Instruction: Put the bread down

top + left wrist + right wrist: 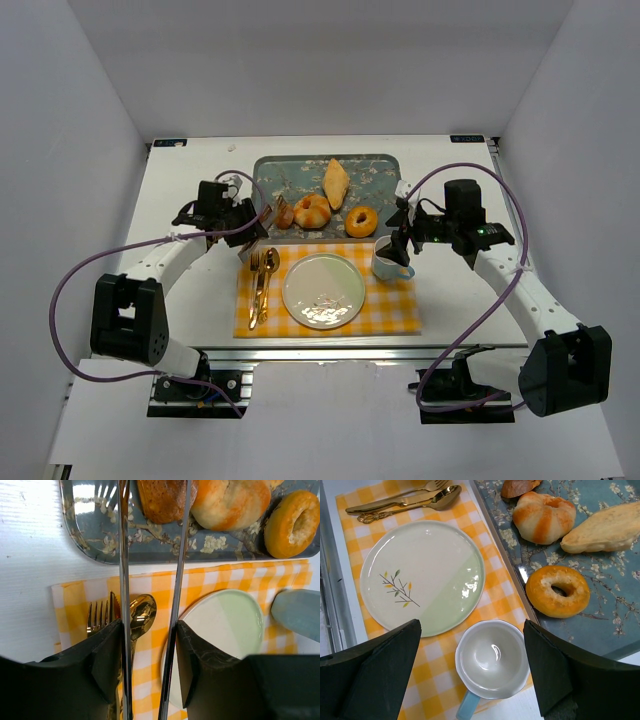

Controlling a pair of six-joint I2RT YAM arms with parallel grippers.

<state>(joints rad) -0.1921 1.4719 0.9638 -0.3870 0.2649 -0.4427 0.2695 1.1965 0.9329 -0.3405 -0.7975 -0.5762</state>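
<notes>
The bread [285,213] is a small dark brown roll at the left end of the blue flowered tray [375,170]. It also shows in the left wrist view [162,500] and the right wrist view [517,487]. My left gripper [240,218] [148,645] is holding metal tongs [124,580]. The two tong blades reach onto the tray and straddle the roll; I cannot tell if they pinch it. My right gripper [400,245] [471,630] is open and empty above a white-and-blue cup [492,657].
A white and green plate [322,290] lies on a yellow checked cloth [400,310]. A gold fork and spoon [260,285] lie to its left. On the tray are a knotted bun [312,210], a donut [361,220] and a long pale pastry [336,183].
</notes>
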